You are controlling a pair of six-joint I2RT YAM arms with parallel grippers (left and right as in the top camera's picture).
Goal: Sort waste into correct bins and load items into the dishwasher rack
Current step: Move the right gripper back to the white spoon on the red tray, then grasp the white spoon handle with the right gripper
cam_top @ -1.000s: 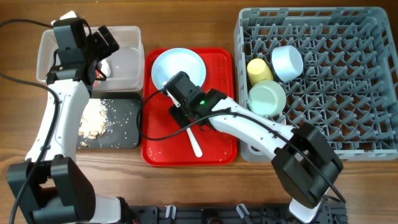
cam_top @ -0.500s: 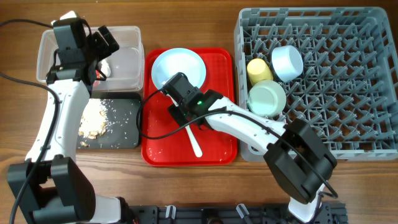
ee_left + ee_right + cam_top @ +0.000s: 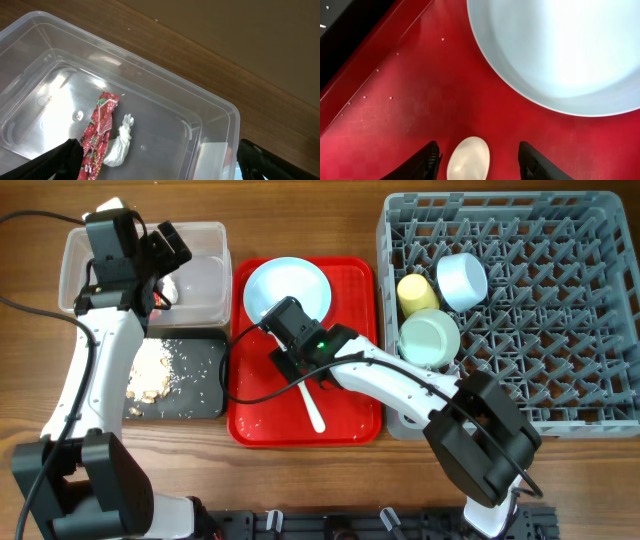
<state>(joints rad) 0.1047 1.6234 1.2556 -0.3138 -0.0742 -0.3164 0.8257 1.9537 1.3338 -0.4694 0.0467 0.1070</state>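
Observation:
The red wrapper (image 3: 97, 132) and white scrap (image 3: 119, 145) lie in the clear tub (image 3: 205, 295). My left gripper (image 3: 160, 165) hangs open above that tub (image 3: 210, 107), empty. Beige leftovers (image 3: 150, 372) lie in the black tray (image 3: 195, 385). My right gripper (image 3: 479, 159) is open over the red serving tray (image 3: 395, 100), its fingers either side of the white spoon's bowl (image 3: 468, 159). The pale blue plate (image 3: 287, 288) is just beyond it, and shows in the right wrist view (image 3: 560, 45). The grey rack (image 3: 560, 330) holds the yellow cup (image 3: 417, 292), pale blue bowl (image 3: 461, 280) and mint bowl (image 3: 430, 337). The fork is hidden.
The red serving tray (image 3: 255, 415) sits between the bins and the rack, with the spoon's handle (image 3: 314, 412) pointing to the front. Small crumbs dot the tray. Bare wooden table lies in front of the rack and trays.
The right arm's elbow has shifted slightly left since a second ago. The left arm and all objects have stayed in place.

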